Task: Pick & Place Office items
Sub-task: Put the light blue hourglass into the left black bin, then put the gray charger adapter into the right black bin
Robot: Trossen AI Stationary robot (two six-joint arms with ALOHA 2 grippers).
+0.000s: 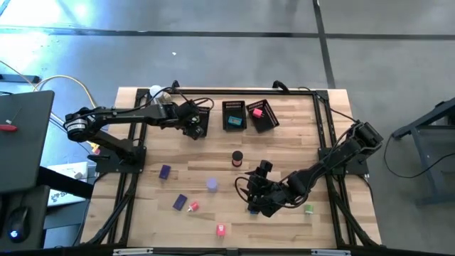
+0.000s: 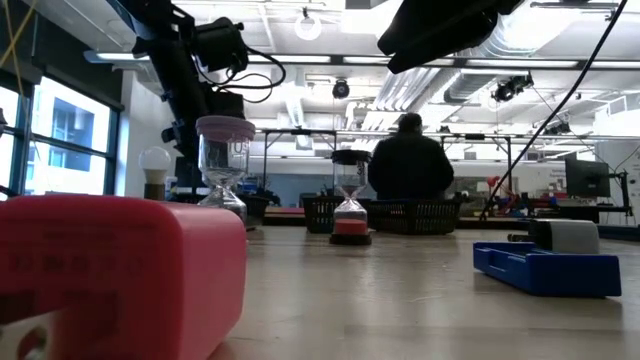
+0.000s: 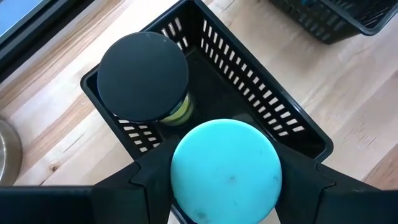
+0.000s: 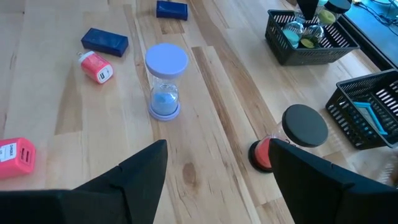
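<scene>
Viewed from above, with 12 o'clock at the far edge of the bench (image 1: 284,142):

Found a pink block (image 1: 221,229) nearest the front edge, at 7 o'clock from the right hand (image 1: 252,190). Saw that hand hovering well above the front half of the bench, fingers (image 4: 146,165) apart and gripping nothing. Noted a blue piece (image 1: 253,209) just beside it at 6 o'clock and a green piece (image 1: 309,208) off at about 3 o'clock. Spotted a lilac-capped hourglass (image 4: 166,81) standing upright at 9 o'clock, apart from the hand, and a black-capped hourglass with red sand (image 4: 292,140) at 11 o'clock, also upright and untouched. Farther out at 9 o'clock, counted a small pink-and-white piece (image 1: 193,207) and two purple blocks (image 1: 180,202) (image 1: 165,171) lying flat.

At the far side, saw three black mesh baskets in a row. Found the left hand (image 3: 227,180) over the leftmost basket (image 3: 273,99), clamped on a teal-capped hourglass (image 3: 224,155) seated between its fingers (image 3: 134,186). Noted a second hourglass with a black cap (image 3: 143,76) standing inside that basket, just beyond the teal one at 11 o'clock.
</scene>
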